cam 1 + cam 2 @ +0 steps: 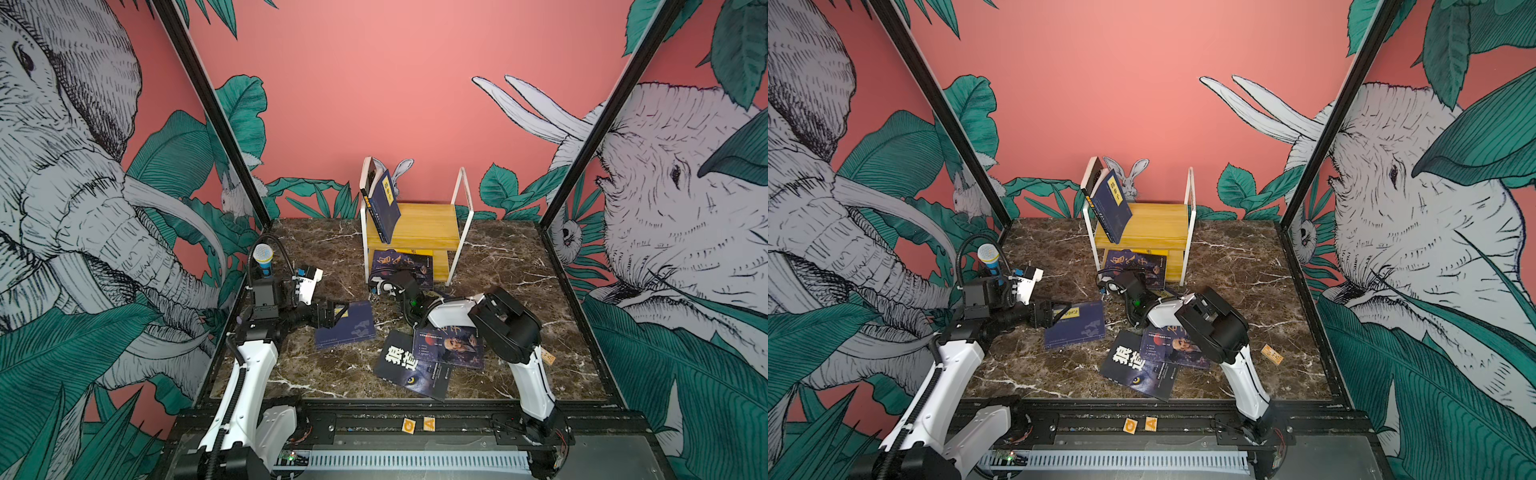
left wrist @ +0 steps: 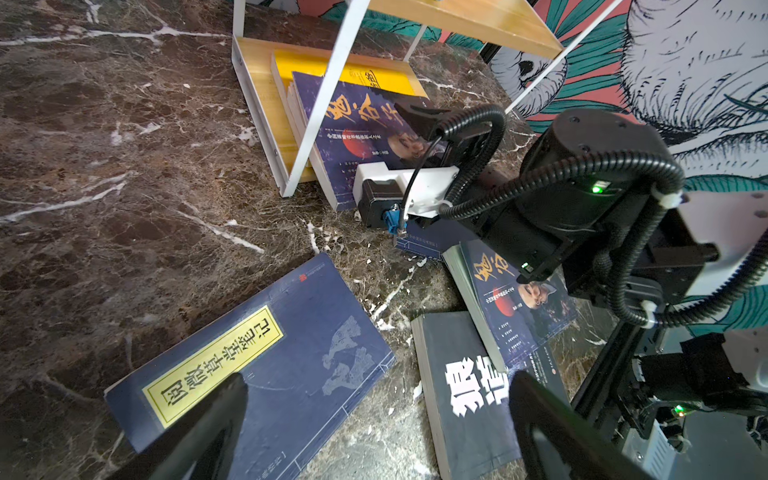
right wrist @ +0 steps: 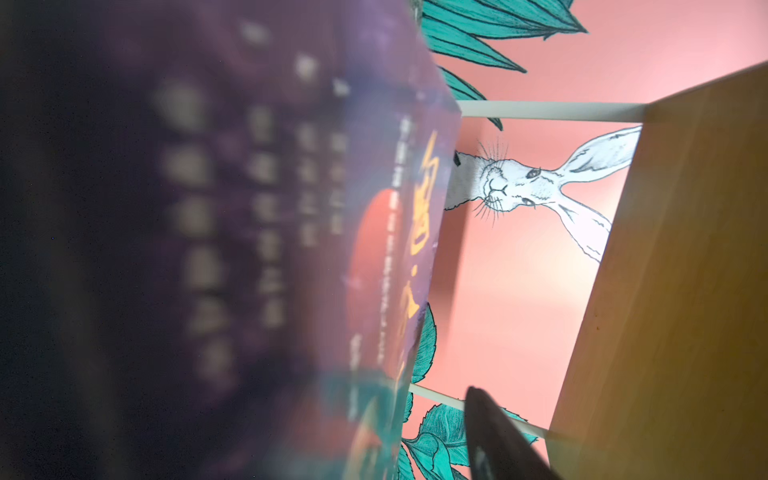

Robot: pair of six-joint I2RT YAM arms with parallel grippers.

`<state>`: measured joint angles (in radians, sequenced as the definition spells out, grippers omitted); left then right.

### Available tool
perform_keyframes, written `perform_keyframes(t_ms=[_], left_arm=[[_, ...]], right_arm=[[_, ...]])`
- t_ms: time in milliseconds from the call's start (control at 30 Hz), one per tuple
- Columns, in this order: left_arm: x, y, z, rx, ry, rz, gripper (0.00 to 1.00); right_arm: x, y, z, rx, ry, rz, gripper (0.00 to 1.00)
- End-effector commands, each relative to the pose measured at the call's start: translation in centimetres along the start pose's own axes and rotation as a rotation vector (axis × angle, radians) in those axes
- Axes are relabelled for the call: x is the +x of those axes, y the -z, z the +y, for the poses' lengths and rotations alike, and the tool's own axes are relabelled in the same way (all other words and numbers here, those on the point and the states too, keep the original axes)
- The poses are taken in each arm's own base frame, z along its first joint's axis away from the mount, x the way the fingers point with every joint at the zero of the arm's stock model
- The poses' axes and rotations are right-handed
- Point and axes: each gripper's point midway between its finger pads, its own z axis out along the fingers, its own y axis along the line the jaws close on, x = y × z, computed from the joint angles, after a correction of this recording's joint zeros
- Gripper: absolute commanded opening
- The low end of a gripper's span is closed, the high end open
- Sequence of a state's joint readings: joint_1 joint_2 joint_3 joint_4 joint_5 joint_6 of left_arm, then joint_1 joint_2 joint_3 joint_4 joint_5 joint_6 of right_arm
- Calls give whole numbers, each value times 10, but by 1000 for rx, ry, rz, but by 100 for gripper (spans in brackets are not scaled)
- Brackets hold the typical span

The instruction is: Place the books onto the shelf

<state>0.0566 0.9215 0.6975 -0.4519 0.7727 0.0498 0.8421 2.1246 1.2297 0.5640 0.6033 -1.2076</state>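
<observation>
The shelf [image 1: 428, 226] [image 1: 1154, 226] stands at the back centre. One navy book [image 1: 384, 203] [image 1: 1113, 205] leans on its upper board. A purple book [image 1: 401, 264] [image 2: 353, 129] [image 3: 291, 208] lies half in the lower tier, sticking out the front. My right gripper [image 1: 405, 274] [image 2: 419, 120] straddles it, open; one finger [image 3: 486, 424] stands clear of the cover. On the table lie a navy book [image 1: 347, 326] [image 2: 257, 365], a black wolf book [image 1: 409, 370] [image 2: 465, 395] and a second purple book [image 1: 451, 345] [image 2: 511, 299]. My left gripper [image 1: 336, 311] [image 2: 378, 419] hovers open over the navy one.
A yellow book [image 2: 316, 66] lies in the lower tier under the purple one. Another navy book [image 2: 419, 241] is partly hidden under the right arm. A toy microphone [image 1: 263, 257] stands at the left edge, a small wooden block [image 1: 1272, 354] at the right.
</observation>
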Motion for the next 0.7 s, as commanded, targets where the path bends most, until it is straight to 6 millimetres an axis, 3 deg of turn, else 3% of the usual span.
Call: perform_keyframes(t_ms=[0, 267, 667], left_arm=[[-6, 5, -7, 8, -48, -10, 99], [-7, 5, -5, 5, -44, -11, 99], [-7, 4, -7, 15, -33, -7, 99]], right_arm=[[3, 7, -17, -27, -45, -7, 78], [5, 14, -20, -77, -59, -10, 86], [2, 17, -27, -173, -133, -11, 85]])
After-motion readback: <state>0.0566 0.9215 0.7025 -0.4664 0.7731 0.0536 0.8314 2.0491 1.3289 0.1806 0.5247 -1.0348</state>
